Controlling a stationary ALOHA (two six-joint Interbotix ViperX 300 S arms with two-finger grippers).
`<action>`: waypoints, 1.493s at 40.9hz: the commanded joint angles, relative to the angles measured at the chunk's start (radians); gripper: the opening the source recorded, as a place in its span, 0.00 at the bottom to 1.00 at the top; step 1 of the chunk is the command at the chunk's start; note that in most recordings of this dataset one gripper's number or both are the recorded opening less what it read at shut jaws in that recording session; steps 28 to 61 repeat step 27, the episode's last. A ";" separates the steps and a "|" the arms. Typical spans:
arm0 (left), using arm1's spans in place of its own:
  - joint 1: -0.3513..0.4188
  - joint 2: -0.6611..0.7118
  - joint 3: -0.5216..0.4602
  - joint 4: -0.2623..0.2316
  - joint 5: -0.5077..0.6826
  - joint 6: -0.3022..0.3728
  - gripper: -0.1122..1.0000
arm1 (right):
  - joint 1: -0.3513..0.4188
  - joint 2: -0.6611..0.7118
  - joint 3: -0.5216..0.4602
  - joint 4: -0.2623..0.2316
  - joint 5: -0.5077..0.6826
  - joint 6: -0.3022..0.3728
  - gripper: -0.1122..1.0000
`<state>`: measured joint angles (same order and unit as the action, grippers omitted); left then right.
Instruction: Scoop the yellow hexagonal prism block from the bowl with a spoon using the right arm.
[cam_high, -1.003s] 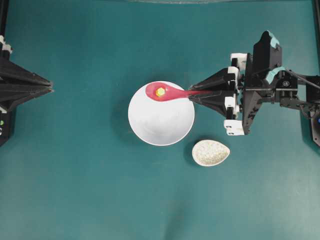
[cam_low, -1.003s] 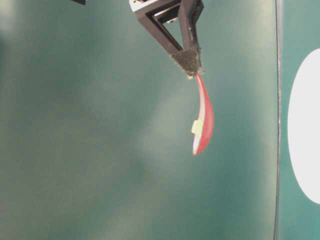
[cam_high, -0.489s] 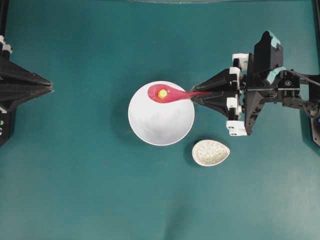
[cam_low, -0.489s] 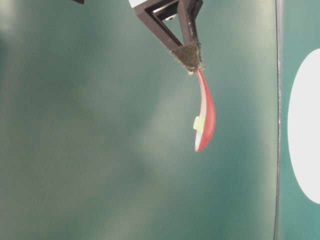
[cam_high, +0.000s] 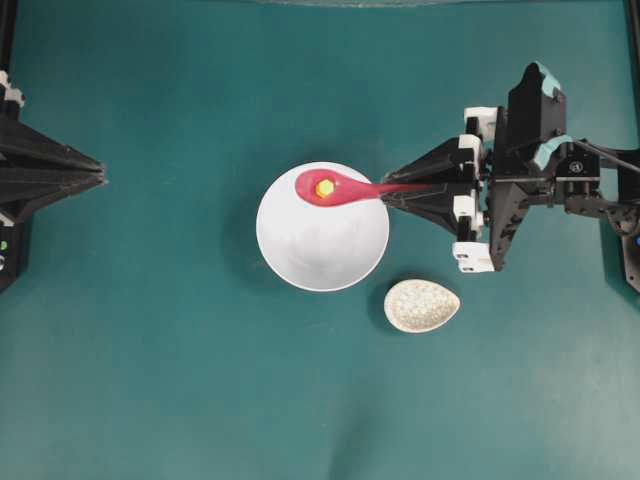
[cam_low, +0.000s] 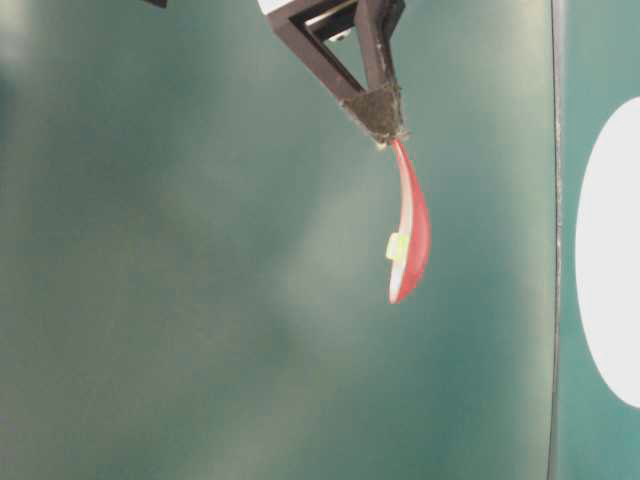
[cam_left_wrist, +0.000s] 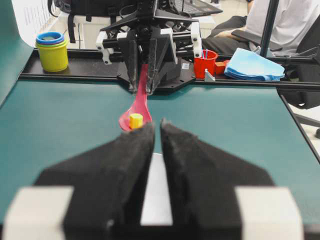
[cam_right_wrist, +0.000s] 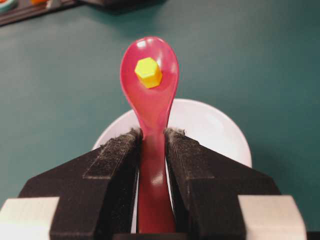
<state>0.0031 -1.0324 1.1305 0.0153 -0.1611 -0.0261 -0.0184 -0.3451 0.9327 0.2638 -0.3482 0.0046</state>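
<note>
Right gripper clamped on glossy, slippery spoon handle, tiny light yellow hexagonal prism block loose in scoop ahead, likely slides if tilted

Overhead looks straight down on bowl; table-level is close side-on; opposed wrist cams share it.

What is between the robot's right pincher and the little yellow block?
The spoon: its pink-red handle runs from the right gripper to the scoop under the yellow block, clearest in the right wrist view.
</note>
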 joint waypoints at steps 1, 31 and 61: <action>0.000 0.003 -0.032 0.000 -0.006 0.003 0.23 | 0.003 -0.021 -0.015 -0.003 -0.008 -0.002 0.32; 0.000 0.003 -0.046 0.003 -0.015 0.008 0.23 | 0.003 -0.009 -0.018 -0.026 -0.018 -0.005 0.32; 0.000 0.003 -0.046 0.003 -0.015 0.008 0.23 | 0.003 -0.009 -0.018 -0.026 -0.018 -0.005 0.32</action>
